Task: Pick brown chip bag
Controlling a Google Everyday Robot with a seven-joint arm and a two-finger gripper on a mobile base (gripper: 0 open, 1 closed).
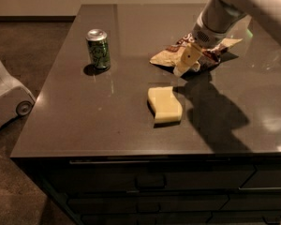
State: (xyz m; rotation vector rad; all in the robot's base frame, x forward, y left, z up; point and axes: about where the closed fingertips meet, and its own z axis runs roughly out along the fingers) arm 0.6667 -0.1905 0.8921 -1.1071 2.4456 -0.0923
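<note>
The brown chip bag [166, 56] lies flat and crinkled on the dark counter, toward the back right, partly covered by my arm. My gripper [186, 62] comes down from the upper right and sits over the middle of the bag, its pale fingers [188, 56] pointing down toward the bag's front edge. The bag still rests on the counter.
A green soda can [98, 48] stands upright at the back left. A pale yellow sponge-like block [164, 104] lies in front of the bag. The counter's front edge [150, 157] has drawers below. A white machine [4, 95] stands on the floor at the left.
</note>
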